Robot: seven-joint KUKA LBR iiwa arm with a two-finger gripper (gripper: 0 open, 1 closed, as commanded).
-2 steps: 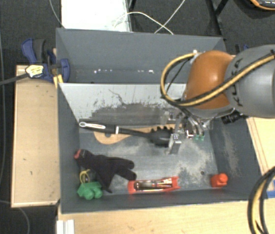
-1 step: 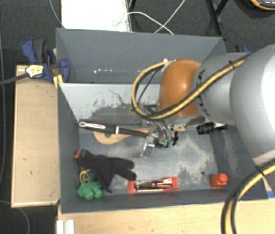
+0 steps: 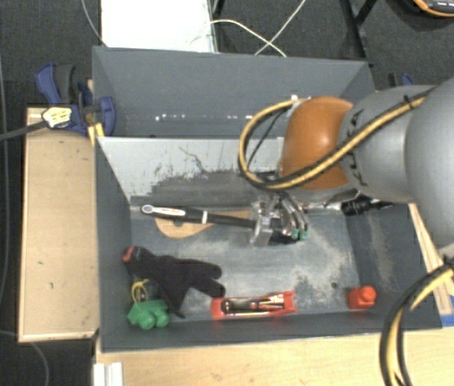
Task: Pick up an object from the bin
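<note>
My gripper (image 3: pixel 271 230) hangs low over the middle of the bin, beneath the orange wrist cover. Right at its left side ends the dark handle of a long utensil (image 3: pixel 199 215) that stretches left to a silver tip and lies across a tan wooden piece (image 3: pixel 180 229). Whether the handle sits between the fingers cannot be made out. A flat red tool (image 3: pixel 254 305) lies in front of the gripper by the near wall.
A black glove (image 3: pixel 177 277) lies at the near left with a green toy (image 3: pixel 147 314) and a small red bit (image 3: pixel 130 255) beside it. A small orange-red block (image 3: pixel 361 297) sits in the near right corner. The arm covers the bin's right side.
</note>
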